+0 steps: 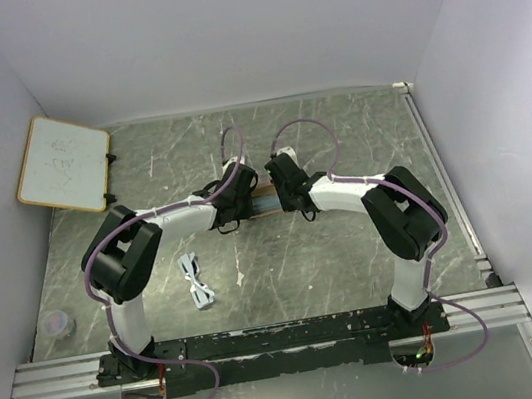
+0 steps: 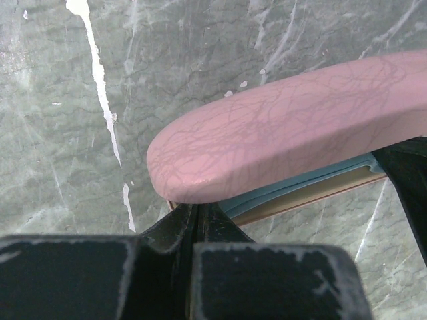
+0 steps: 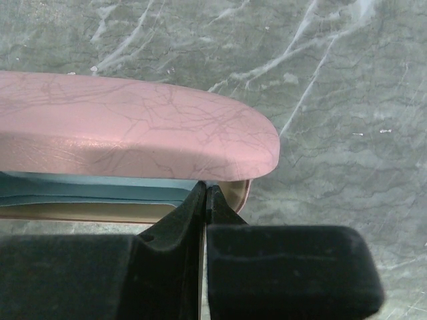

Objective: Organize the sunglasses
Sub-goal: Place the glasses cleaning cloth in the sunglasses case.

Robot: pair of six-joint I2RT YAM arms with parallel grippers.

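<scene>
Lower left of centre in the top view, the white sunglasses (image 1: 196, 279) lie loose on the counter (image 1: 356, 256). Farther up at mid-frame, the left end effector (image 2: 199, 212) and right end effector (image 3: 205, 193) each clamp an end of the pink case (image 2: 287, 127), blue cloth (image 2: 300, 190) inside. This looks like readying the case, so next one arm must release and fetch the sunglasses.

This is looking like a robotics lab cell: the left arm (image 1: 130, 267) and right arm (image 1: 406, 218) are sitting mounted on aluminium rails (image 1: 57, 379), 3 white walls (image 1: 220, 35) are boxing in a marbled tabletop (image 1: 358, 266), and a whiteboard (image 1: 63, 163) is leaning far left.
</scene>
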